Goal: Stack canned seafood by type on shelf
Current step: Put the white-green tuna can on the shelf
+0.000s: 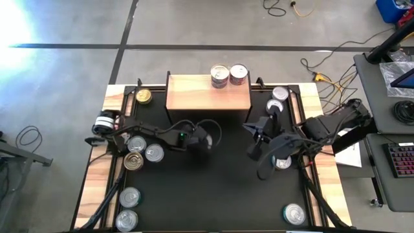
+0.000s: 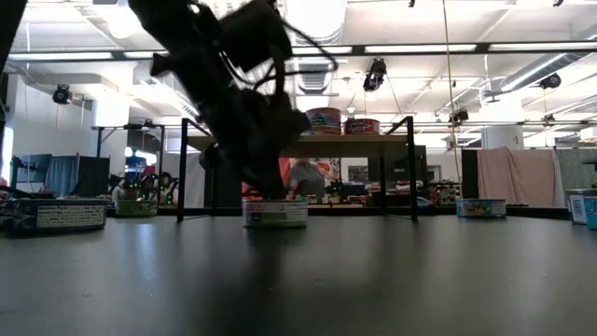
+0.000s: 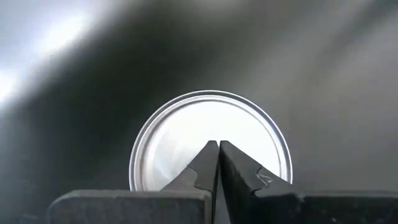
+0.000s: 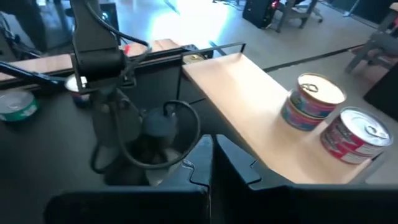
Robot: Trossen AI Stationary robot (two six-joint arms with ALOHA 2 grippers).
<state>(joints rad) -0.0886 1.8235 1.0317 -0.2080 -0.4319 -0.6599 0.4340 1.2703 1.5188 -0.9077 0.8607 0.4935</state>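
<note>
The left gripper is hovering low over the black mat near its centre, at about six o'clock from the wooden shelf; its fingers are pressed together with nothing between them, their tips poised just above the lid of a silver-lidded tin that is sitting on the mat directly beneath, the same tin showing under the arm in the low view. The right gripper is waiting at about three o'clock from the left one, its fingers likewise clenched on nothing and pointing toward the shelf. On the shelf's right end, a stack and a single tin are standing side by side and touching: a blue-labelled stack and a red-labelled tin, the stack looking two tins high. At about nine o'clock from the shelf a gold-lidded tin is lying on the black mat. At about nine o'clock from the left gripper, three tins are clustering, one of them gold-lidded. Two more silver tins are sitting at seven o'clock on the mat, one silver tin at five o'clock, two tins at about two o'clock beside the shelf, and another tin partly hidden under the right arm.
</note>
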